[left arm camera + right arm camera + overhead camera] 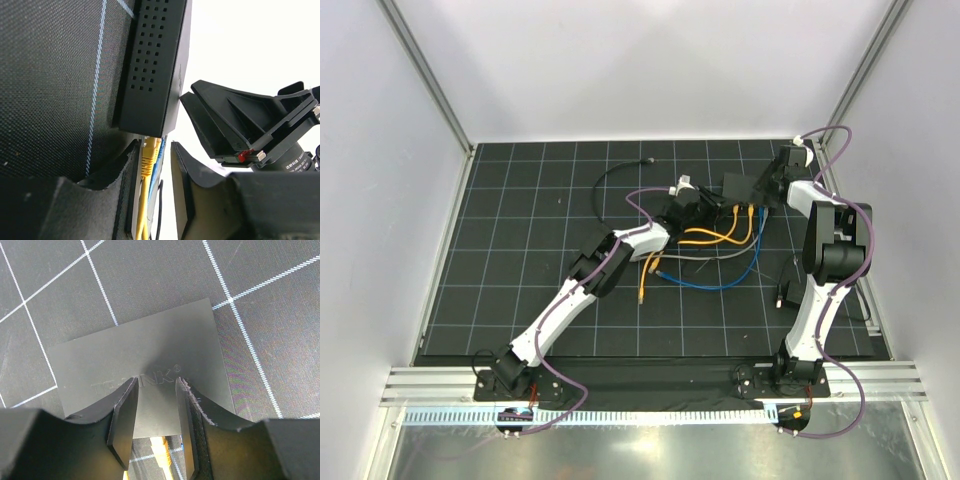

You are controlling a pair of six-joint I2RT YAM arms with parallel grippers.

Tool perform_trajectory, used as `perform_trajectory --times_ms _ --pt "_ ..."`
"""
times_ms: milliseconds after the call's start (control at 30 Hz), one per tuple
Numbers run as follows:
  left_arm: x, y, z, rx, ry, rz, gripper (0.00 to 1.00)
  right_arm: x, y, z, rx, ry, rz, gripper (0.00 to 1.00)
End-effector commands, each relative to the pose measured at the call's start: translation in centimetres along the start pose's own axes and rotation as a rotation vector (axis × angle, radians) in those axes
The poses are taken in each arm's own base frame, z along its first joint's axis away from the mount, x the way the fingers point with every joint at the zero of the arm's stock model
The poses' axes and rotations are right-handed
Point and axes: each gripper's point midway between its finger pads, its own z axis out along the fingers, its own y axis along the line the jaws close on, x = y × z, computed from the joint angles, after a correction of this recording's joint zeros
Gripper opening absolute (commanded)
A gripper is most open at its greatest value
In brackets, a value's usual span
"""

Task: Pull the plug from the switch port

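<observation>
The switch point(740, 187) is a flat black box at the back right of the mat. Yellow, blue and grey cables run from its near edge. My right gripper point(775, 185) comes from the right. Its fingers stand apart with their tips on the switch's top point(140, 365), over the embossed logo. My left gripper point(692, 203) is at the socket edge. In the left wrist view the switch's vented side point(155, 65) shows, with a yellow plug point(148, 155) and a blue plug point(159, 152) in their ports. My left gripper point(155, 150) is open around them. The yellow plug lies against the left pad point(131, 190), with a gap to the right pad.
Loose cable loops and free plug ends point(642, 290) lie on the black grid mat point(520, 290) in front of the switch. A black cable point(610, 178) curls at the back left. A small black part point(782, 293) lies by the right arm. White walls stand on three sides.
</observation>
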Motion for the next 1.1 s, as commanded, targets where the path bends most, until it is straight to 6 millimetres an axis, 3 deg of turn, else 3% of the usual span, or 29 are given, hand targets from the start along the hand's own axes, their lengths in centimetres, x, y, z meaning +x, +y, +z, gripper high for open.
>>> perform_trajectory --times_ms 0,267,533,600,633,667,767,867,967,1067 --pt "-1.2 9.6 -0.1 -0.235 -0.062 -0.096 0.26 0.5 -0.1 0.4 0.004 0.027 0.003 0.44" --pt "-1.4 10.6 0.0 -0.271 -0.083 -0.126 0.18 0.5 0.1 0.1 -0.005 0.026 -0.002 0.43" --pt "-1.2 10.4 -0.1 -0.260 -0.069 -0.079 0.01 0.5 0.2 0.2 -0.012 0.028 -0.010 0.42" --pt "-1.1 10.2 -0.2 -0.258 -0.062 -0.058 0.09 0.5 0.1 0.3 -0.010 0.031 -0.010 0.42" --pt "-1.1 10.8 -0.4 -0.273 -0.066 -0.046 0.17 0.6 0.0 0.3 -0.006 0.032 -0.012 0.42" --pt "-1.2 10.0 -0.5 -0.262 -0.073 -0.035 0.32 0.5 0.1 0.4 -0.006 0.032 -0.012 0.42" --pt "-1.3 9.1 -0.9 -0.258 -0.090 0.045 0.47 0.7 0.1 0.5 -0.003 0.039 -0.009 0.42" --pt "-2.3 7.9 -1.2 -0.253 -0.149 0.138 0.52 0.6 0.2 0.5 -0.008 0.037 -0.006 0.42" --pt "-2.6 7.2 -1.0 -0.226 -0.168 0.147 0.51 0.6 0.2 0.5 -0.010 0.037 -0.006 0.42" --pt "-2.4 8.2 -0.7 -0.248 -0.162 0.128 0.47 0.6 0.1 0.6 -0.007 0.039 -0.004 0.42"
